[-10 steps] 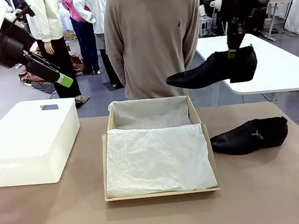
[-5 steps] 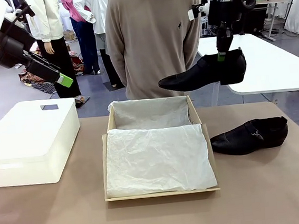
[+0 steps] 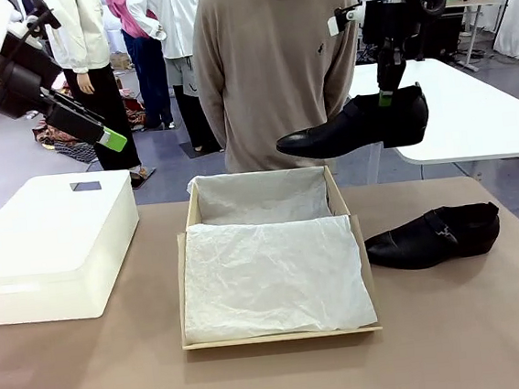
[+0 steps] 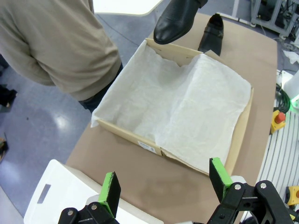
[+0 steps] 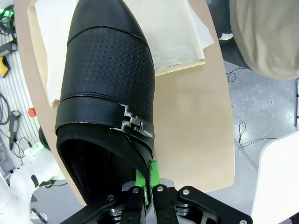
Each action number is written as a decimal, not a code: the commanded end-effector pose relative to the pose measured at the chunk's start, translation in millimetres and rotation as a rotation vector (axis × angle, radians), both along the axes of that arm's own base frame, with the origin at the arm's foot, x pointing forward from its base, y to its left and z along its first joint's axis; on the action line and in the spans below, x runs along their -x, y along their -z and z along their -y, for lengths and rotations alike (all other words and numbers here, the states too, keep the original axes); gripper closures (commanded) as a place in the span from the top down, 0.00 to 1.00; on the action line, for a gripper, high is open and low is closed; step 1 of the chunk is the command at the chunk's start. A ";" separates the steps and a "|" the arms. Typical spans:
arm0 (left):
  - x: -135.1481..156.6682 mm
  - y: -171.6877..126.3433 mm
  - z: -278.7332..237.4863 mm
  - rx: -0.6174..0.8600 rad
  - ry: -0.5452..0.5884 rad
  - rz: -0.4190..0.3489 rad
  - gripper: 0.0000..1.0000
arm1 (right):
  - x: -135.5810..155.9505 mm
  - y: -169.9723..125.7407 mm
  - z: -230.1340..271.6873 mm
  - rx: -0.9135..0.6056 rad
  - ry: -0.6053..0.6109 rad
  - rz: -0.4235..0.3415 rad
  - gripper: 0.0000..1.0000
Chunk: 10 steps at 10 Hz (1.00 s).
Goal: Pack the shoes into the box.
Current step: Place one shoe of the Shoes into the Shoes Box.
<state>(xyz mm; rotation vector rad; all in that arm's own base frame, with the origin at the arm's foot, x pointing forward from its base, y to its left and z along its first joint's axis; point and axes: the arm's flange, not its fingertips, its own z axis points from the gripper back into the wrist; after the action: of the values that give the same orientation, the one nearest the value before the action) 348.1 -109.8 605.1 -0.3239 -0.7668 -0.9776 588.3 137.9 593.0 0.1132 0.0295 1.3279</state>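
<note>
Shoe (image 3: 354,128) partly hides the right pincer (image 3: 386,100) clenched on its heel rim; left pincer (image 4: 163,177) gapes, arm cropped.

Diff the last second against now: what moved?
The right gripper, shut on the lifted shoe at its heel rim, carried it to the robot's left, toward the box. Unchanged: the left gripper open and raised, the other shoe on the table beside the box.
</note>
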 end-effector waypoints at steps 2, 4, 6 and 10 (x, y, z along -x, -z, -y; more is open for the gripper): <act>-0.3 -0.2 -1.0 0.013 0.012 -0.003 1.00 | -12.6 9.3 -29.3 -0.023 0.003 0.017 0.00; -0.3 -0.2 -1.0 0.013 0.012 -0.003 1.00 | -21.4 16.4 -59.9 -0.040 -0.019 0.030 0.00; -0.3 -0.2 -1.0 0.013 0.012 -0.003 1.00 | -31.7 26.2 -92.2 -0.061 -0.037 0.044 0.00; -0.3 -0.2 -1.0 0.013 0.012 -0.003 1.00 | -44.4 57.5 -143.7 -0.083 -0.069 0.033 0.00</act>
<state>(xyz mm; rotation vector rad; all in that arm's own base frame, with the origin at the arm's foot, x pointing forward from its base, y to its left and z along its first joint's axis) 348.0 -109.9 605.1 -0.3233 -0.7668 -0.9775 622.2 271.0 526.9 0.1667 -0.0366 1.4238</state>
